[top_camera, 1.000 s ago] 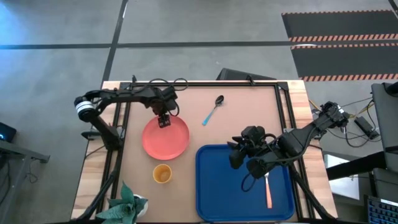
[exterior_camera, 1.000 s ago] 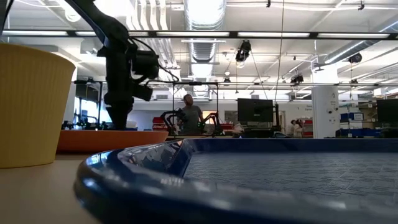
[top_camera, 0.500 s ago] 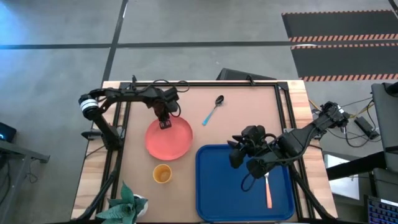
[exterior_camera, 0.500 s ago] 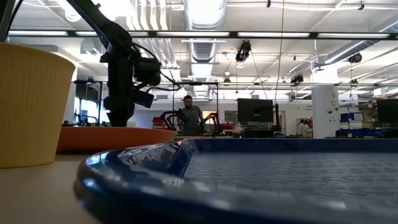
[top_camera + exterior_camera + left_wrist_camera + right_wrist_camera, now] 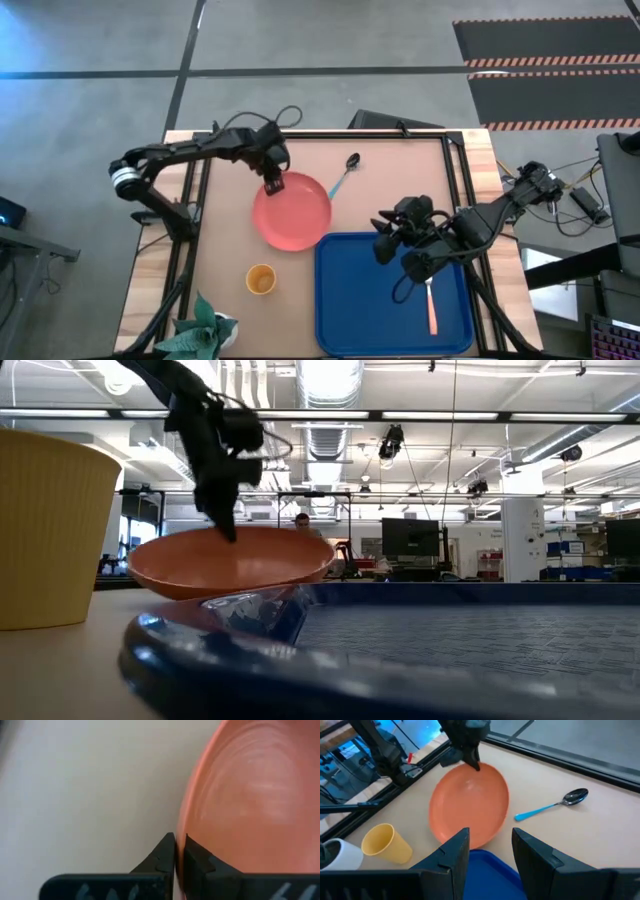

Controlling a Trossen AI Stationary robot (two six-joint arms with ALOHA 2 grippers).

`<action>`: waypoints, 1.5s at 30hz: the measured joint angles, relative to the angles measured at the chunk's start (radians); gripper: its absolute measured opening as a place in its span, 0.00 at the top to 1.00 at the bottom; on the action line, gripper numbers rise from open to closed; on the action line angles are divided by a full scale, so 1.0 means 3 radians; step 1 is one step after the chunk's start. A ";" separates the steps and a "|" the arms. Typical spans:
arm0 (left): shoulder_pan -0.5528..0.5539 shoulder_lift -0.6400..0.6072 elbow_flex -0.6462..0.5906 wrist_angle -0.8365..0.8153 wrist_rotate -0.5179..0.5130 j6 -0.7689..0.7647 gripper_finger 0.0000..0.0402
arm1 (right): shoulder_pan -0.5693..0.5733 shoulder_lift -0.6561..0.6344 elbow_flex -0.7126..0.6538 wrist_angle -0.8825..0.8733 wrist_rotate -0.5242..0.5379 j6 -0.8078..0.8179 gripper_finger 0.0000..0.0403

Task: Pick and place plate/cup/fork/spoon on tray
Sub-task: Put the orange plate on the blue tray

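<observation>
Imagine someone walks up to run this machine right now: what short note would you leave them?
Left gripper: shut on the rim of the round coral-pink plate, lifted off the table beside the tray.
Right gripper: open, empty, above the big blue rectangular tray.
Done: peach-handled fork lies in the tray.
Left: set the plate on the tray, then the small orange-yellow cup near the table's front edge and the teal-handled spoon lying beside the plate.

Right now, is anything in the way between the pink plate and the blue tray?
Nothing visible is. The left gripper holds the plate by its rim, lifted, right beside the tray. The fork lies on the tray's far side.
</observation>
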 joint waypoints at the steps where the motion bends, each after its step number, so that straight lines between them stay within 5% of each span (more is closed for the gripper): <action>1: 0.0010 -0.0033 0.0049 0.0003 0.0055 -0.0005 1.00 | 0.0000 -0.0002 0.0000 -0.0013 -0.0001 0.0000 0.66; 14: -0.0067 -0.0243 0.0517 0.0328 0.1429 -0.0571 1.00 | 0.0000 -0.0096 0.0000 -0.0249 0.0051 -0.0023 0.66; 22: -0.0723 -0.0085 0.0479 0.0719 0.1455 -0.0782 1.00 | 0.0000 -0.0541 0.0000 -0.0411 0.0545 -0.0209 0.66; 31: -0.1217 0.0577 0.0694 0.1483 0.1464 -0.1200 1.00 | 0.0000 -0.0962 0.0000 -0.0358 0.0616 -0.0555 0.66; 40: -0.1614 0.1437 0.1436 0.1490 0.1311 -0.1197 1.00 | 0.0000 -0.1012 0.0000 -0.0352 0.0581 -0.0754 0.66; 45: -0.1758 0.1832 0.1958 0.1040 0.0985 -0.0907 1.00 | 0.0001 -0.0988 0.0000 -0.0352 0.0517 -0.0761 0.66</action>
